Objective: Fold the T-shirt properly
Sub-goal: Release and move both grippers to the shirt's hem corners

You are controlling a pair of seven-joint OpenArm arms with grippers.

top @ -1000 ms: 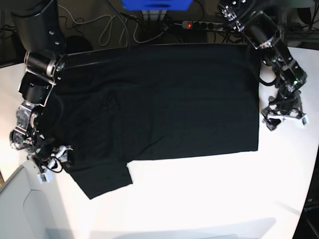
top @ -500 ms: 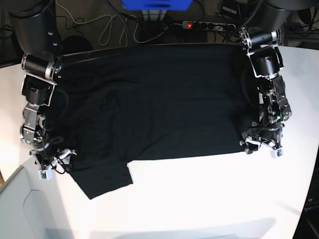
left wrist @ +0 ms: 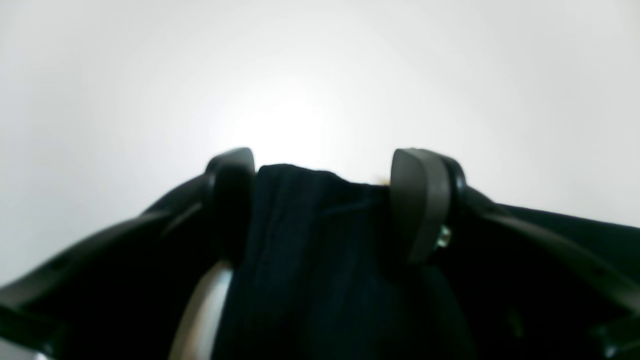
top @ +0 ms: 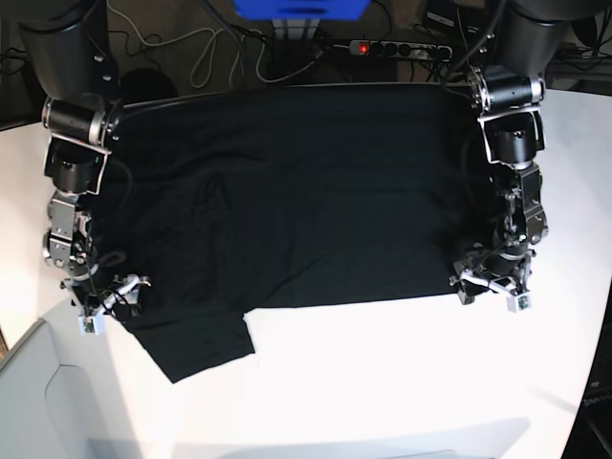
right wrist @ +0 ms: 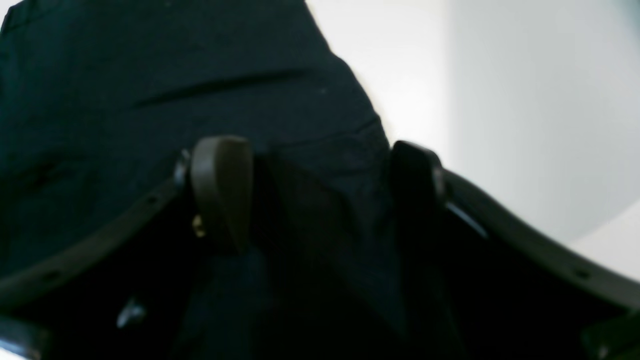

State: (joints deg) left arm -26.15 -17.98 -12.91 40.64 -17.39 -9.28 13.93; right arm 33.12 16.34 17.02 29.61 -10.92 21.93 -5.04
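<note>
— What's at the left of the overhead view?

— The right gripper (top: 110, 304), low on the white table (top: 382, 382), at the corner where the sleeve meets the body of the black T-shirt (top: 296, 191). Its own camera shows the fingers (right wrist: 222, 185) spread wide with cloth lying between them, not pinched.

— And the middle?

— The shirt lies spread flat, plain side up, reaching the far table edge. One sleeve sticks out toward the near side at lower left. Behind the table sit loose cables (top: 206, 57), a blue box (top: 301, 10) and a power strip (top: 387, 48) with a red light.

— The right side?

— The left gripper (top: 492, 287) rests at the shirt's near right corner. Its fingers (left wrist: 425, 200) also stand wide, with a fold of black cloth between them and bare table beyond.

— Anything lying on the shirt?

— Only the two arms at its ends.
</note>
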